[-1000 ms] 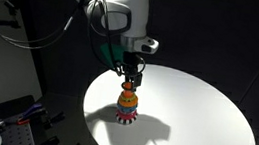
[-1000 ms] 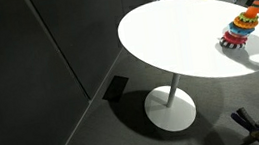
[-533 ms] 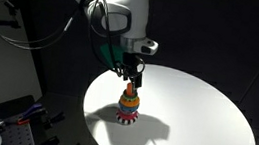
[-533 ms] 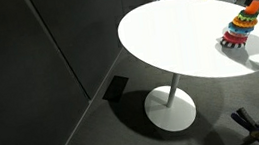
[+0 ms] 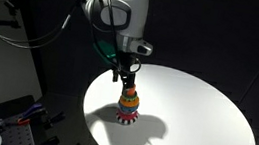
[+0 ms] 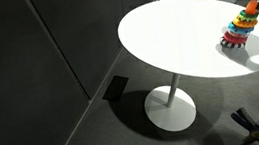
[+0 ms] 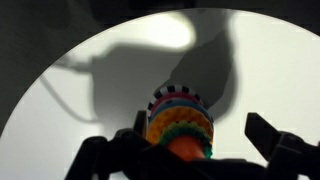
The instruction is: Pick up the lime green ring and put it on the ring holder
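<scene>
**Ring on the peg, hand open above it**

In the wrist view the lime green ring (image 7: 197, 131) seems to sit on the ring holder (image 7: 176, 112). It shows as a green band around the peg, just under the rounded orange top and above the yellow and red rings. In both exterior views the stack is small, but in the second I can pick the green ring out.

The ring holder (image 5: 127, 104) stands upright on the white round table (image 5: 199, 117), in from the edge. No loose ring lies on the table top.

The gripper's fingers hang beside the orange top, close to it but seemingly apart. In the wrist view the gripper (image 7: 195, 152) is spread wide, one finger on each side of the stack, with nothing between them but the toy below. It grips nothing.

I judge the placing step to be at its end, with the ring around the peg and free of the hand. The next move calls for a straight lift upward, fingers kept wide, so that neither one catches the top and tips the toy.
</scene>
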